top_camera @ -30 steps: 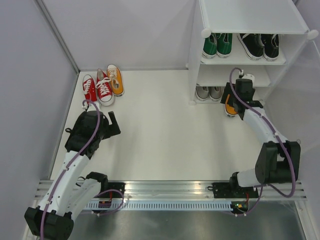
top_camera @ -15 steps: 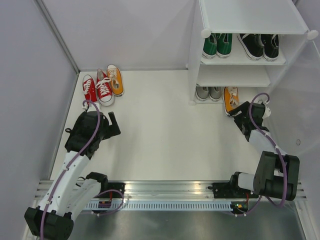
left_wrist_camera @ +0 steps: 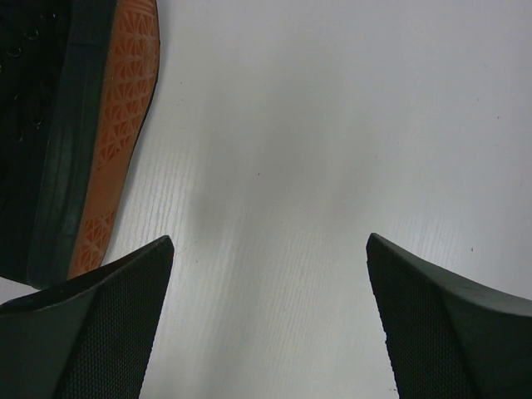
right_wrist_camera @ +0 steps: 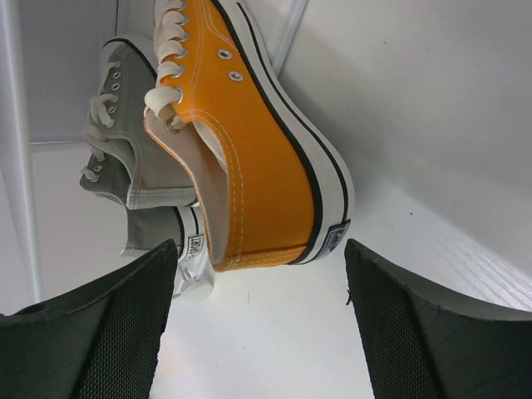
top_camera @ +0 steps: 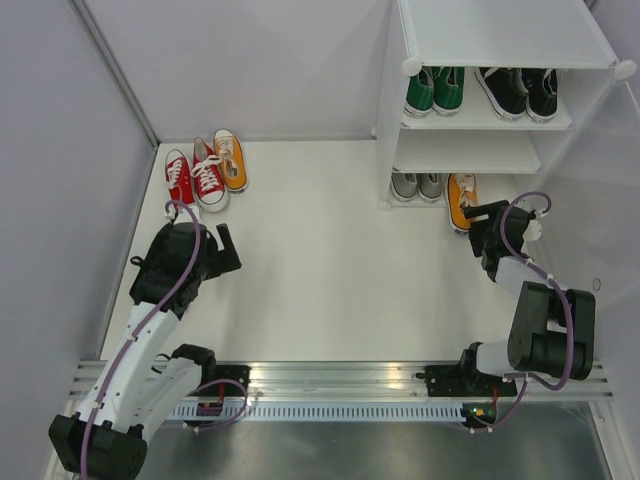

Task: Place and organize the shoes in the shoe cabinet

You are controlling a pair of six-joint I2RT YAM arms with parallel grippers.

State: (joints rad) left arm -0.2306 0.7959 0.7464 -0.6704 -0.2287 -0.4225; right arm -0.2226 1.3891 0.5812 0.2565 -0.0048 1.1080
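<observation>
Orange shoe [right_wrist_camera: 249, 141], toe beyond frame, beside half-hidden grey pair [right_wrist_camera: 125, 158]; left fingers [left_wrist_camera: 91, 332], right fingers [right_wrist_camera: 91, 332] apart.

Orange shoe [right_wrist_camera: 249, 141]: matt woven canvas with visible stitching, bright metal eyelets, soft cloth laces and a smooth white rubber sole band.

Grey shoes [right_wrist_camera: 125, 158] beside it — same canvas, duller tone.

Shoe cabinet [top_camera: 500, 30]: smooth white plastic; the side wall is translucent.

Table [left_wrist_camera: 291, 125]: white and smooth, with a faint linear grain and low sheen.

Shoe sole [left_wrist_camera: 116, 125] in the left wrist view: orange rubber with a moulded diamond tread.

Pads [right_wrist_camera: 108, 332] of the right gripper [right_wrist_camera: 258, 249]: black, matt, finely dimpled.

Rail [top_camera: 340, 375] along the table's near edge — brushed metal, reflective.
</observation>
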